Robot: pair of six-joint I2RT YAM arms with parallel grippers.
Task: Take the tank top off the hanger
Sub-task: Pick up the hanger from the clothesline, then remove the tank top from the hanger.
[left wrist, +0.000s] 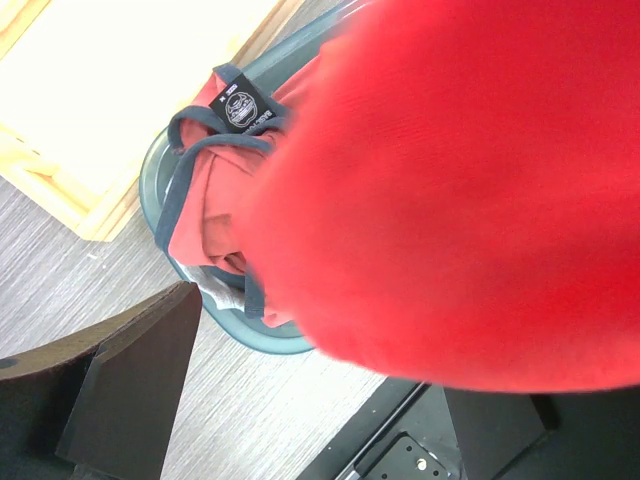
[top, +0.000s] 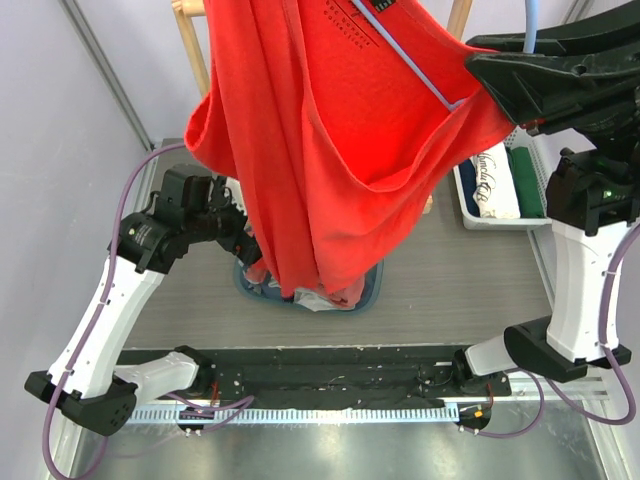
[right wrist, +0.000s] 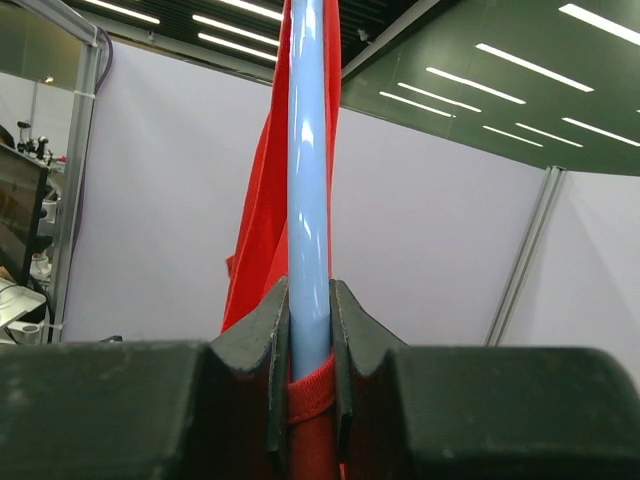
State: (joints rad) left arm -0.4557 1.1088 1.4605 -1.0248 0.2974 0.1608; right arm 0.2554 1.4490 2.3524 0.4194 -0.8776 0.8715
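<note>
AT THE TABLE: I hold the pale-blue plastic hanger [right wrist: 307, 150] high above the surface. My right gripper [right wrist: 309, 300] is clamped on its rod, with a fold of the red cotton tank top [top: 330, 150] pinched in alongside. It is raised this way so the garment hangs free and its hem comes down within reach of my other hand.

My left gripper [top: 238, 232] sits low beside that hem, jaws spread wide and holding nothing. I judge it is placed to take the cloth and draw it down. The tank top is not yet off the hanger and drapes above the round grey-blue plastic basin [top: 372, 290] of clothes.

Only the overhead view shows both arms and the full drape. My right wrist camera shows the grip itself closest — the rod seated in the notch between the fingers, red fabric caught below. My left wrist camera gives the red cloth close and blurred, navy-trimmed garments in the basin, and a pale wooden frame [left wrist: 100, 100] beyond.
</note>
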